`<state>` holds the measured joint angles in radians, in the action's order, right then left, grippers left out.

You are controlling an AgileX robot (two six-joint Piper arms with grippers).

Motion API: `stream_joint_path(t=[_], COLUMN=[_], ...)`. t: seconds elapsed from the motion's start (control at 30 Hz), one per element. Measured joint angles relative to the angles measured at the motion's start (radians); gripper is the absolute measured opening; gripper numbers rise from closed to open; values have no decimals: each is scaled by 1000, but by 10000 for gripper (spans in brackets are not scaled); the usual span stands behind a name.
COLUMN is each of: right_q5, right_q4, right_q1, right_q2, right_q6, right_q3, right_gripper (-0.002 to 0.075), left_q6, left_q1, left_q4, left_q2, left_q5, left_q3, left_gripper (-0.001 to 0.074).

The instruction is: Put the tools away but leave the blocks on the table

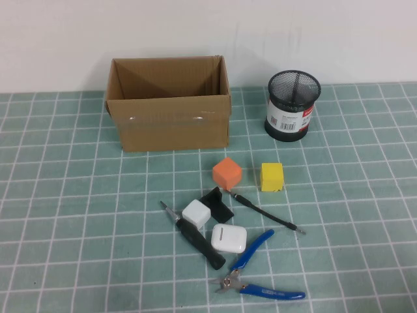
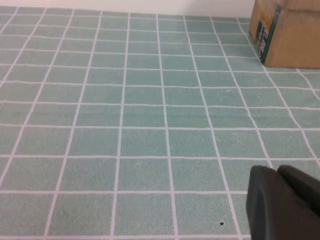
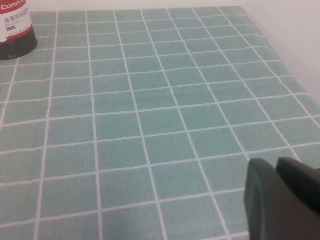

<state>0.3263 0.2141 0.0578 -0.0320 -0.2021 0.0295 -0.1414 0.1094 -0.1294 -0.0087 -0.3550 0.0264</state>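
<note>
The tools lie in a cluster at the front middle of the table. A thick black-handled screwdriver lies beside a thin black screwdriver and blue-handled pliers. The orange block and yellow block stand just behind them. The white block rests beside the thick screwdriver. Neither arm shows in the high view. My left gripper is shut and empty above bare mat, left of the box. My right gripper is also shut and empty, over bare mat to the right.
An open cardboard box stands at the back middle, its corner showing in the left wrist view. A black mesh pen cup stands right of it. A white earbud case and a black angular piece sit among the tools.
</note>
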Motion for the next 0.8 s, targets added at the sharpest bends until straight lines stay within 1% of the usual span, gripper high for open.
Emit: stream_joint_path(t=[0.17,0.37,0.8], right_q5=[0,0,0], right_q4=[0,0,0], right_q1=[0,0,0], right_q2=[0,0,0], right_q6=[0,0,0], right_q3=[0,0,0], right_gripper=[-8,-8,-8], left_q6=[0,0,0], left_q1=[0,0,0], left_q4=[-3,-55,-63], left_q2=[0,0,0], left_q5=[0,0,0], left_q3=[0,0,0], left_gripper=[-4,-4,-4])
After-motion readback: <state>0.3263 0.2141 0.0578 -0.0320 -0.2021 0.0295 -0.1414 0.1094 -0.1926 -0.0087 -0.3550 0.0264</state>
